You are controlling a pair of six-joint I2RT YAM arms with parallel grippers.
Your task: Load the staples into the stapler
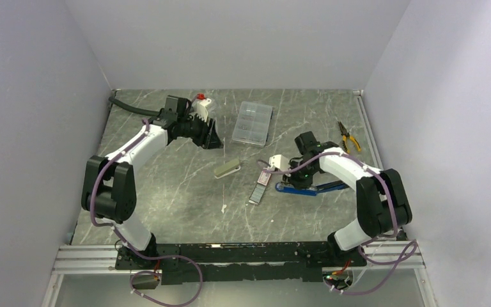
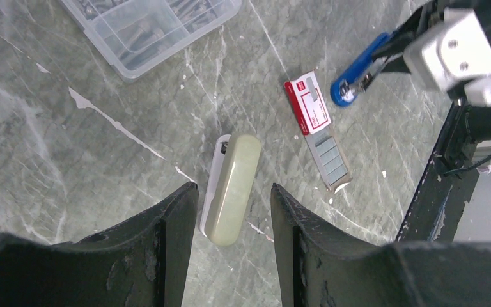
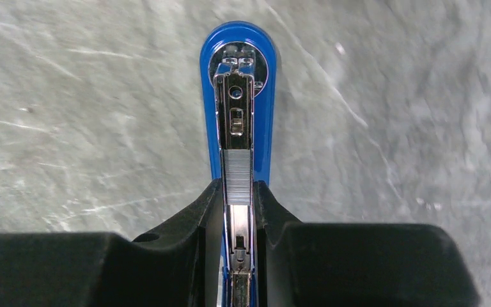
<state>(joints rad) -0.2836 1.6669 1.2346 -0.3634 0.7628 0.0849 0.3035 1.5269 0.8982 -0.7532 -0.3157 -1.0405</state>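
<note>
Your right gripper (image 3: 238,214) is almost closed. Both fingers (image 3: 192,236) pinch the bare metal rail of the stapler (image 3: 236,57), which lies open with its blue base pointing at the top of the right wrist view. A ribbed silver staple strip (image 3: 237,174) sits in that rail, just above the fingertips. In the top view this grip is right of centre on the table (image 1: 166,204). Your left gripper (image 1: 212,137) is in the upper left of the top view, jaws about half apart, holding nothing and touching nothing. Its fingers (image 2: 178,236) frame a small olive stapler that lies flat on the table below, clear of them. More staples (image 2: 331,155) lie in the dark grey tray (image 2: 344,184), which is slid partly out of the white box (image 2: 307,105) with the red end. Box and tray are centre right in the left wrist view, near the stapler's blue tip but not touching it. A clear compartment case (image 2: 147,29) is at the upper left of that view, and pliers (image 1: 349,135) are at the upper right of the top view.
</note>
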